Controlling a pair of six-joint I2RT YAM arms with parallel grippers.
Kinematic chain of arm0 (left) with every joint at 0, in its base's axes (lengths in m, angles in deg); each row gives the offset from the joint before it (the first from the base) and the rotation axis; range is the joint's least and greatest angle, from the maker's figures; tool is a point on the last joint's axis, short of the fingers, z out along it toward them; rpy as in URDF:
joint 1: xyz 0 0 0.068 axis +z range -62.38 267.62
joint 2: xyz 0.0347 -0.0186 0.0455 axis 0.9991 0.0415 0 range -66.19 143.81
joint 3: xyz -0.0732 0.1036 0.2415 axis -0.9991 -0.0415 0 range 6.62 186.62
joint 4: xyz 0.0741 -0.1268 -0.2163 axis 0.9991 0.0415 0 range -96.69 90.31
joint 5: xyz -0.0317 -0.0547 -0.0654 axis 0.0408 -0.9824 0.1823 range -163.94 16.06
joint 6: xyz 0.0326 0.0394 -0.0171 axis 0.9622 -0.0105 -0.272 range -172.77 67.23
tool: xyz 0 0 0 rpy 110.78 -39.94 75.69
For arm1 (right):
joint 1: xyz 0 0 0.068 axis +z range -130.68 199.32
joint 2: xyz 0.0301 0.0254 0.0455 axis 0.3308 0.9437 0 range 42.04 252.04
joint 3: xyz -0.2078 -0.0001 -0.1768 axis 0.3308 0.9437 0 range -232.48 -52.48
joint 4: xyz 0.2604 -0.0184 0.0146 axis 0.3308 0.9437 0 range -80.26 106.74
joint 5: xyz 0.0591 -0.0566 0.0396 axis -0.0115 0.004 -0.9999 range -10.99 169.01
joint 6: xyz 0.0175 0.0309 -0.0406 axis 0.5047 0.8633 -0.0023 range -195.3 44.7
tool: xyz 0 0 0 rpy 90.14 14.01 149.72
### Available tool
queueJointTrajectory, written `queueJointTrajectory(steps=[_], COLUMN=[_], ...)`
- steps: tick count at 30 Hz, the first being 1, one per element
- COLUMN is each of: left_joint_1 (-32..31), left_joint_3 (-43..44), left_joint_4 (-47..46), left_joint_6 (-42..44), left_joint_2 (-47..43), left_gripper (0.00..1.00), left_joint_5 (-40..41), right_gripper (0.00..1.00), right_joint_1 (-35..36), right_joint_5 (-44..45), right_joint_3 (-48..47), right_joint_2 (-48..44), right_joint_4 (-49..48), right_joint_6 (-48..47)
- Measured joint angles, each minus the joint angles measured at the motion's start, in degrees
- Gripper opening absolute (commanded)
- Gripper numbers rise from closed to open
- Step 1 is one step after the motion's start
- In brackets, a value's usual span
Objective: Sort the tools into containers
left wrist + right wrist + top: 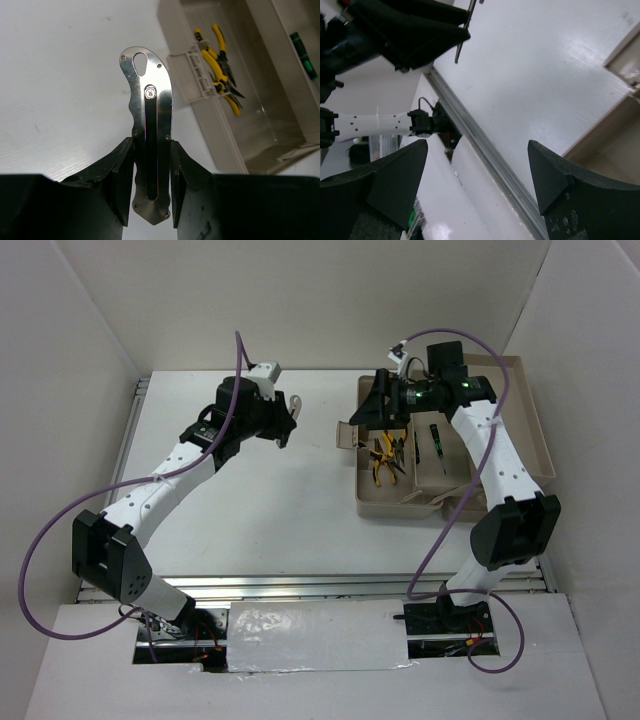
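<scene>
The flat grey metal piece is a slim, polished steel plate with a rounded head, a teardrop hole near its tip, a wavy scalloped edge on one side and a long dark slot down its middle. Small screws dot its corners. A round pivot disc above the slot bears a tiny stamped mark, too small to read. In the left wrist view it stands upright at frame centre, raised off the desk and clenched at its lower half between the matte black, wedge-shaped pads of the left claw.

In the top view the piece sits upper left of centre, apart from the toolbox.

The toolbox is smooth beige plastic with straight walls and a ribbed hinged clip on its near wall. In its deep tub lie three pliers with glossy yellow-and-black handles and dark pointed noses, overlapping. A thin dark screwdriver with green marks lies in a shallow tray at the upper right of the frame.

The right claw is released, its black fingers spread wide with nothing between them; in the top view it hangs over the toolbox's left end.

The desk is white with a faint ribbed grain. Purple cables loop from both arms.
</scene>
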Motion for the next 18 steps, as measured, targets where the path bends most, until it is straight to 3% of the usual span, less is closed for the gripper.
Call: queueJointTrajectory(steps=[7,10,18], left_joint_1=[-7.58,-7.87,-7.63], left_joint_3=[-0.22,-0.22,-0.13], left_joint_4=[2.10,2.67,3.34], left_joint_6=[-1.01,-1.36,-3.76], left_joint_2=[-1.07,-1.07,-1.07], left_gripper=[0.00,0.00,0.00], left_joint_5=[0.87,0.70,-1.14], right_gripper=[0.76,0.69,0.63], right_joint_1=[7.45,10.16,11.26], right_joint_5=[-1.64,-0.92,-0.13], right_joint_3=[-5.70,-8.74,-10.71], right_joint_2=[9.49,11.45,13.92], right_joint_4=[-1.40,-1.51,-2.32], right_joint_6=[2.71,3.08,4.22])
